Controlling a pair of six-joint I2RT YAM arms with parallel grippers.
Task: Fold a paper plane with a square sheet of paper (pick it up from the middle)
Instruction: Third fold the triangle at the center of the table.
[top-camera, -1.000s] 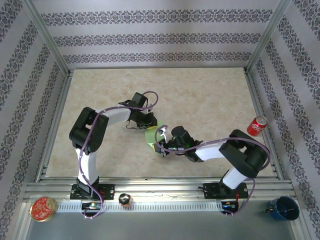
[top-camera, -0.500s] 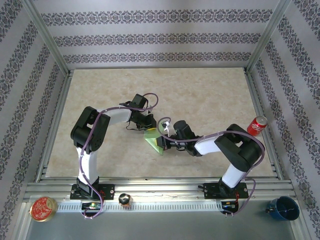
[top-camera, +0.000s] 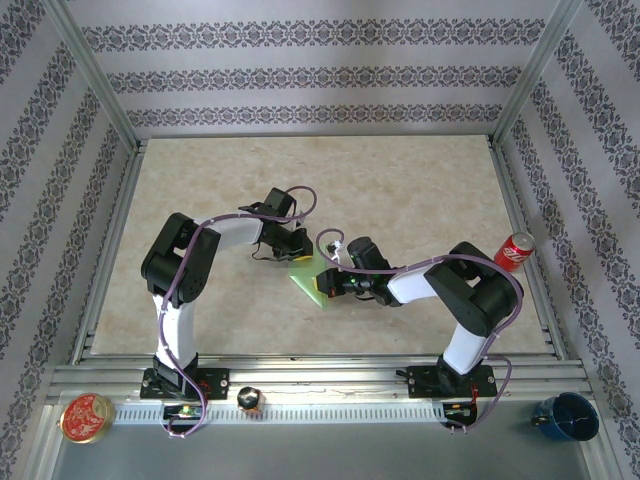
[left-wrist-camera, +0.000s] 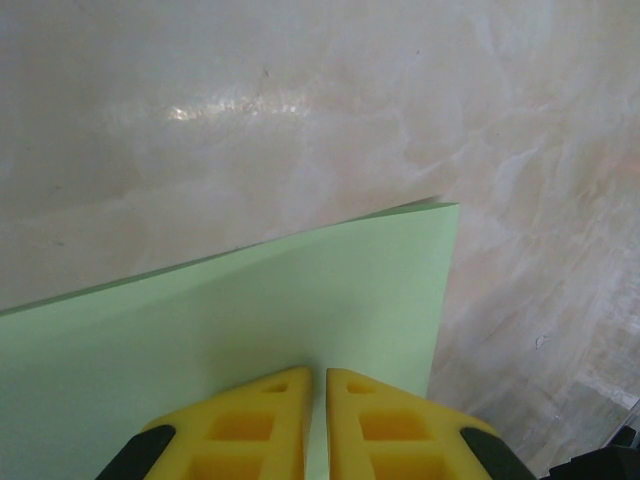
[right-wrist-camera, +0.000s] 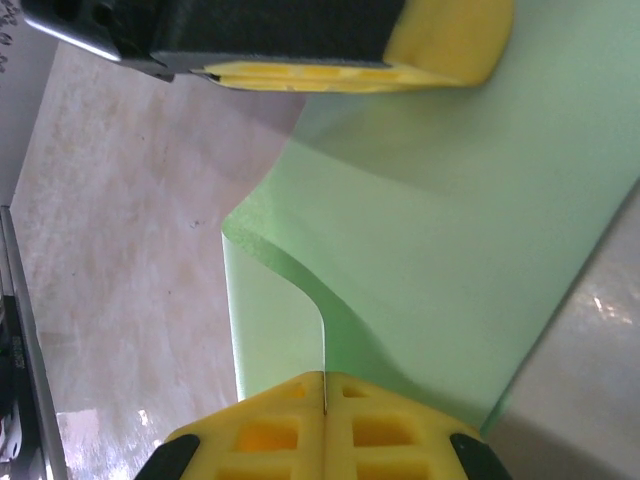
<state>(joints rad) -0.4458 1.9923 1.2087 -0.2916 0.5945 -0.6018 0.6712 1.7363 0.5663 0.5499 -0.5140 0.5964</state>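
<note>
The square sheet of paper (top-camera: 305, 276) is pale green and lies mid-table, partly folded over itself. My right gripper (top-camera: 326, 284) is shut on one edge of it. In the right wrist view that edge (right-wrist-camera: 324, 345) runs straight into the closed yellow jaws (right-wrist-camera: 325, 376), and the sheet (right-wrist-camera: 450, 230) curls up from the table. My left gripper (top-camera: 297, 252) rests on the far side of the paper. Its fingertips (left-wrist-camera: 318, 372) stand almost together, pressed on the flat sheet (left-wrist-camera: 300, 300). The left fingers (right-wrist-camera: 440, 45) lie on the paper in the right wrist view.
A red soda can (top-camera: 516, 252) stands by the right rail. Below the front rail are a blue mug (top-camera: 568, 415), a round red tin (top-camera: 85, 417) and a small dark object (top-camera: 248, 399). The marble tabletop (top-camera: 420, 190) stretches behind the arms, fenced by aluminium rails.
My right gripper has carried the paper's edge away from the bases, towards the left gripper, folding the sheet further over. The left gripper has stayed in place.
</note>
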